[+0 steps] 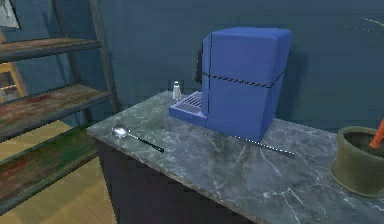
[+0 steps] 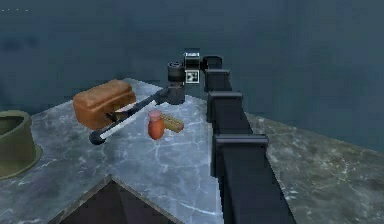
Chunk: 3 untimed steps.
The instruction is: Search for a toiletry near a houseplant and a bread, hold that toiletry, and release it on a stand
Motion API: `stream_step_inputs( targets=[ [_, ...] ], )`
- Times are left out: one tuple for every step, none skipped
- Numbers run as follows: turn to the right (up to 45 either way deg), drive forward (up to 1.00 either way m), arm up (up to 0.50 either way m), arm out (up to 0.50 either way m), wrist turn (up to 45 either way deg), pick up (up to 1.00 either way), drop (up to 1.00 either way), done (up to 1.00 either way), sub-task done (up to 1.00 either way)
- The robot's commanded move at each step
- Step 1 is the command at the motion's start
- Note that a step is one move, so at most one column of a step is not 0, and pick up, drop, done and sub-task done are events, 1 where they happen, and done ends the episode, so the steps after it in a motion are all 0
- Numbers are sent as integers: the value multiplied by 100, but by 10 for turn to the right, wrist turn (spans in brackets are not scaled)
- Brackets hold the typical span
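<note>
My arm (image 2: 236, 150) crosses the counter (image 2: 140, 172). Pot (image 2: 12, 145) sits left of the bread (image 2: 103, 100). A small red bottle (image 2: 156, 126) stands just right of the bread. My gripper (image 2: 105, 132) is by the bread. Grip and load: I cannot tell.

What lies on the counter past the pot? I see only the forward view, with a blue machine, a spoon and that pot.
Observer: In the arm side view a brown bread lies on the counter, right of the pot.
Operator: Is there a toiletry near it?
Observer: Perhaps. A small red bottle sits just right of the bread.
Operator: Where is the gripper?
Observer: The gripper shows in front of the bread, left of the bottle. I cannot tell whether it holds anything.
</note>
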Motion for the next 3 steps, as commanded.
stream_step_inputs(
  targets=[
    [0,0,0,0,450,0,0,0,0],
    [0,0,0,0,90,0,0,0,0],
    [0,0,-12,0,0,0,0,0,0]
  ],
)
